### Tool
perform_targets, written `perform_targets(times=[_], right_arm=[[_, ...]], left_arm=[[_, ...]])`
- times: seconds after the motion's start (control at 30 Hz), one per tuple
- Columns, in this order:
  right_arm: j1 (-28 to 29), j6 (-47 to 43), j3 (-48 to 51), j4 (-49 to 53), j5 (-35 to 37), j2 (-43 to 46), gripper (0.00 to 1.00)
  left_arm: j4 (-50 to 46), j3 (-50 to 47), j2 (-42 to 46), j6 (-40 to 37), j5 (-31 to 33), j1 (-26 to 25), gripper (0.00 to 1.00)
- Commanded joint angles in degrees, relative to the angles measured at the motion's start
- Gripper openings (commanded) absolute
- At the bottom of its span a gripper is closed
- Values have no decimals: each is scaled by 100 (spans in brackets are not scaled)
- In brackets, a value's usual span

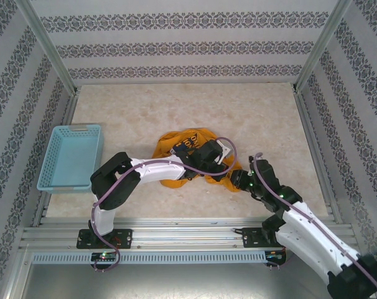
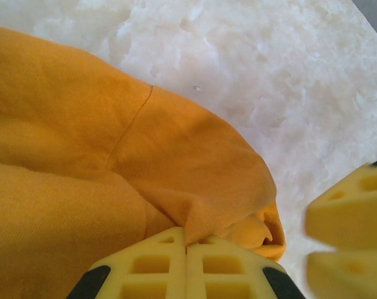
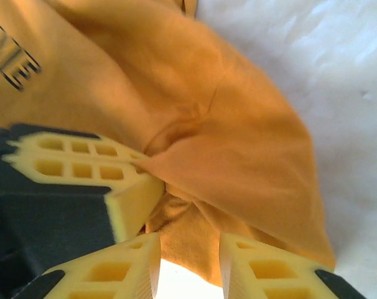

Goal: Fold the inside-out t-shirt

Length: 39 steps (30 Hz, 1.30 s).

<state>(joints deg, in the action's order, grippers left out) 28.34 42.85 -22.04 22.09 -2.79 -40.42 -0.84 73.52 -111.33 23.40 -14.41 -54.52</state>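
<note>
The left gripper point(image 2: 186, 235) is clenched on the near-right edge of the t-shirt point(image 1: 171, 147). The right gripper point(image 3: 188, 249), jaws parted, sits just right of it.

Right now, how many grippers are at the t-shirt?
2. The left gripper is shut on a pinch of the t-shirt near its right edge; the right gripper sits beside it, jaws apart.
</note>
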Motion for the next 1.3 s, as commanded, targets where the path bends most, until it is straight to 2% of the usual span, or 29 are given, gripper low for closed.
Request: perform_targets(times=[0.0, 0.17, 0.4, 0.7, 0.77, 0.8, 0.9, 0.97, 1.07, 1.17, 1.27], right_arm=[[145, -126, -55, -420, 210, -446, 31], [159, -286, 19, -758, 707, -976, 33], [216, -382, -95, -1228, 872, -1746, 36], [374, -440, -219, -1191, 1064, -1911, 41], [370, -407, -222, -1145, 1137, -1961, 38], [359, -394, -230, -1136, 1131, -1991, 34], [365, -370, -294, -1075, 991, -1939, 10], [359, -316, -334, -972, 843, -1758, 0], [323, -215, -451, -680, 565, -1306, 0], [102, 22, -356, -446, 256, -715, 0], [-318, 284, -53, -455, -342, -198, 0]], left_arm=[[32, 131, 104, 131, -62, 29, 0], [64, 85, 128, 197, -148, 71, 0], [207, 40, 164, 342, -351, 130, 0], [272, 44, 182, 472, -524, 229, 0], [332, 32, 184, 533, -591, 262, 0], [375, 15, 198, 574, -629, 288, 0], [407, 13, 192, 641, -628, 353, 0], [277, 78, 158, 607, -508, 394, 0], [-151, 301, 47, 430, -228, 425, 1], [-599, 475, -31, 228, 140, 425, 12], [-907, 477, 42, 105, 539, 417, 26]])
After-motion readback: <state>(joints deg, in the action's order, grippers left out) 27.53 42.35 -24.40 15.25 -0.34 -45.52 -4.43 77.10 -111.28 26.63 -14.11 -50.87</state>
